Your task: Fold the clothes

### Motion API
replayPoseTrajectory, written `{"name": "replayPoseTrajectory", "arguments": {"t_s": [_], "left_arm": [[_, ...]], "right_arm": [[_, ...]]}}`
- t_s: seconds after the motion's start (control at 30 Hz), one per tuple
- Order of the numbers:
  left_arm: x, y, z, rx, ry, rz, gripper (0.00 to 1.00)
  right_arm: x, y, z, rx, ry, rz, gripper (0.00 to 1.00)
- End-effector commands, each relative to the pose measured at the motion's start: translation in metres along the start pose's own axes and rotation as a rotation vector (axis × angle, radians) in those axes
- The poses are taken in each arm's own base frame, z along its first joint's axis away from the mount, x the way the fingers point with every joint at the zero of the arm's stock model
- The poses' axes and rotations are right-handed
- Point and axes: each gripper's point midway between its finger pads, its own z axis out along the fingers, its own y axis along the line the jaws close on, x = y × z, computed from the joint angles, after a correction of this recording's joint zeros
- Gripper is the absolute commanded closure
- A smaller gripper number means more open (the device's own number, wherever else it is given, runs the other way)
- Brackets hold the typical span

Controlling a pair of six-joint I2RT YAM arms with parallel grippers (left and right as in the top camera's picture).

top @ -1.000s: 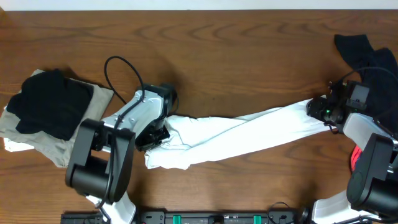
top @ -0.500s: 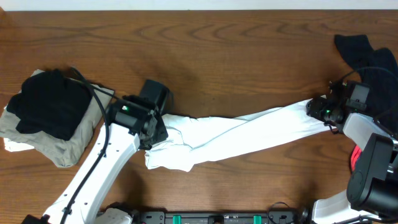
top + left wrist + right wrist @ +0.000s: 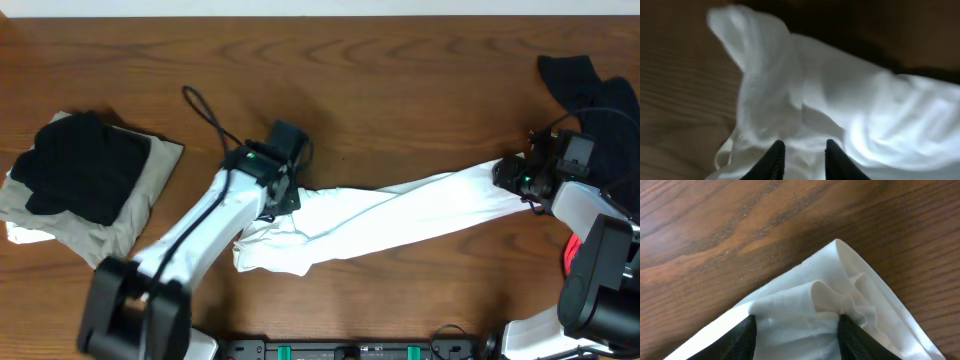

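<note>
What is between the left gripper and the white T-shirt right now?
Nothing visible. The left gripper hangs directly over the white T-shirt's bunched left end, jaws slightly apart, only cloth beneath them. The right gripper is half open around the far end.

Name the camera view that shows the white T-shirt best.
Overhead: it alone shows the whole white T-shirt, drawn out in a long band with one bunched end. The left wrist view gives only that bunched end, blurred; the right wrist view only an end lying between the right claw's open fingers.
</note>
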Motion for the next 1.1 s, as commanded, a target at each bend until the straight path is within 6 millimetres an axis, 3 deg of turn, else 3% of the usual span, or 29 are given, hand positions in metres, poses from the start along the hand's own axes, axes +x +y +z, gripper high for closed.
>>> {"name": "replayPoseTrajectory", "arguments": {"t_s": [0.0,0.13,0.27,0.57,0.73,0.9,1.07], "left_arm": [[0.014,0.007,0.028,-0.065,0.084,0.046,0.75],[0.009,0.015,0.049,-0.113,0.099,0.067,0.75],[-0.018,0.037,0.059,-0.173,0.028,0.002,0.74],[-0.045,0.087,0.065,-0.184,0.014,-0.189,0.73],[-0.057,0.092,0.067,-0.160,-0.010,-0.172,0.69],[-0.074,0.087,0.048,-0.138,-0.041,-0.081,0.69],[-0.090,0.081,-0.006,-0.093,-0.100,-0.088,0.68]], "right_arm": [[0.092,-0.027,0.030,0.096,0.271,0.067,0.48],[0.092,-0.027,0.030,0.096,0.271,0.066,0.48],[0.093,-0.027,0.029,0.096,0.275,0.067,0.48],[0.094,-0.027,0.029,0.097,0.277,0.067,0.47],[0.094,-0.027,0.029,0.097,0.277,0.067,0.47],[0.094,-0.027,0.029,0.097,0.278,0.068,0.47],[0.094,-0.027,0.029,0.097,0.277,0.067,0.46]]}}
